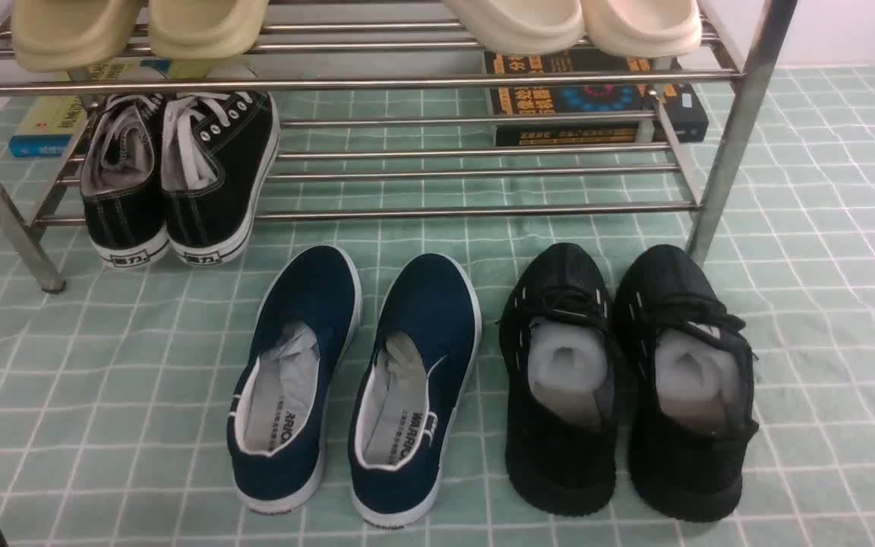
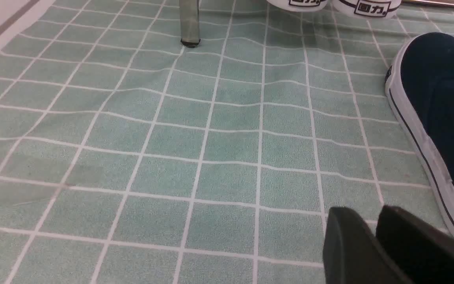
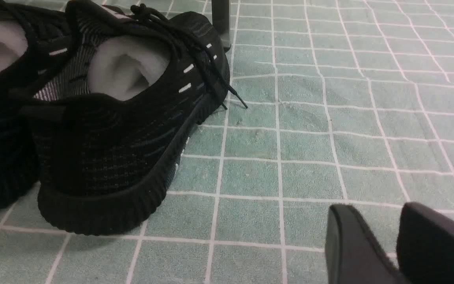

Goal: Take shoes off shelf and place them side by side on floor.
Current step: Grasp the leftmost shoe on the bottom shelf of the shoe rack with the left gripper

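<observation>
The pair of black canvas shoes (image 1: 175, 178) with white laces sits on the lower tier of the steel shelf (image 1: 483, 211), at its left end, heels toward me and hanging over the front tube. The white heel soles of the shoes (image 2: 365, 7) peek in at the edge of the left wrist view. My left gripper (image 2: 365, 215) hovers low over the mint grid floor (image 2: 195, 142), slightly open and empty, beside a navy slip-on. My right gripper (image 3: 373, 211) is slightly open and empty over the floor (image 3: 329, 150), beside the black knit sneakers.
Navy slip-ons (image 1: 354, 380) and black knit sneakers (image 1: 627, 380) stand on the floor in front of the shelf. Beige slippers (image 1: 141, 30) and cream slippers (image 1: 574, 23) fill the top tier. Books (image 1: 597, 106) lie behind. Shelf legs (image 1: 741, 129) (image 2: 189, 21) stand at both front corners.
</observation>
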### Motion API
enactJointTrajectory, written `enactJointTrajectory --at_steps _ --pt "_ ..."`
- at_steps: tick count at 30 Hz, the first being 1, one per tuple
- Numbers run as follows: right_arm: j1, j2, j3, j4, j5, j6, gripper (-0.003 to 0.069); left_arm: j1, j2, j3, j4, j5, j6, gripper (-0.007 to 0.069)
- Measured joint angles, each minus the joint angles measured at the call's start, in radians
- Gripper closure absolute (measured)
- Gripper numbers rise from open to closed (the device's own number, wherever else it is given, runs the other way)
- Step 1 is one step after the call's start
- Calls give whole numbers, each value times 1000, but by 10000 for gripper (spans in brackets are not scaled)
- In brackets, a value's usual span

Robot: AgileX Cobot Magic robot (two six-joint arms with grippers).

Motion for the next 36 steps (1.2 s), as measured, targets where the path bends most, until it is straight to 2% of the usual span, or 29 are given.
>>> enactJointTrajectory --at_steps 10,31,32,36 --pt "0 0 0 0 0 0 432 0 0 0 49 3 0 479" --pt "0 0 0 0 0 0 421 0 0 0 51 5 -19 462" --pt "0 0 0 0 0 0 421 0 0 0 34 5 -39 462" --pt "0 0 0 0 0 0 421 0 0 -1 -237 3 -297 456"
